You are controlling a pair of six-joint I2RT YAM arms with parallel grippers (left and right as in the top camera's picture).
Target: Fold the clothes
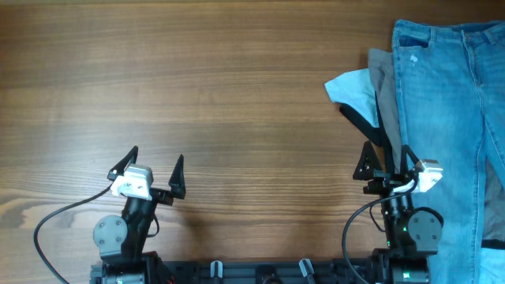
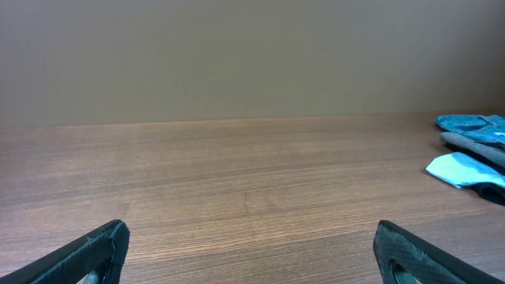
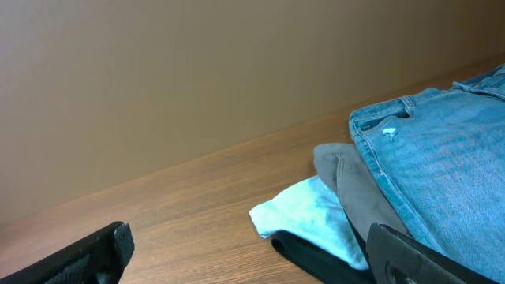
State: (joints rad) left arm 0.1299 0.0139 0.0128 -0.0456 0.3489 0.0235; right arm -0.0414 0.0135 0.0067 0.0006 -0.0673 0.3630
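Reads as step zero of the fold: nothing gripped, nothing folded, clothes (image 1: 410, 87) piled loose at the right side of the brown wooden counter (image 1: 237, 87). Left to right:

- left fingers (image 1: 125, 162): spread wide, empty, near the front edge, left of centre. Only bare wood ahead in the left wrist view. Pile well apart, off to the right.
- crumpled pale-blue cloth (image 1: 351, 88): at the pile's left fringe, beside and seemingly partly under a grey garment (image 1: 381, 71). Below both, a dark strip of fabric (image 1: 364, 118).
- right fingers (image 1: 364, 164): also spread wide, empty, near the front edge, right at the pile's near-left corner. Contact with fabric: cannot tell from above. Looks clear in the right wrist view, with the pile just ahead.
- long light-blue denim jeans (image 1: 442, 102): on top of the grey garment, stretched along the right edge, waistband toward the far edge, legs running to the front edge, partly out of frame.

Probable next move: pull the jeans off the pile onto the bare middle, spread flat, then fold. Calls for a drop onto a denim edge and a close on the right side, plus a long reach across from the left. Risk of dragging the grey garment along.
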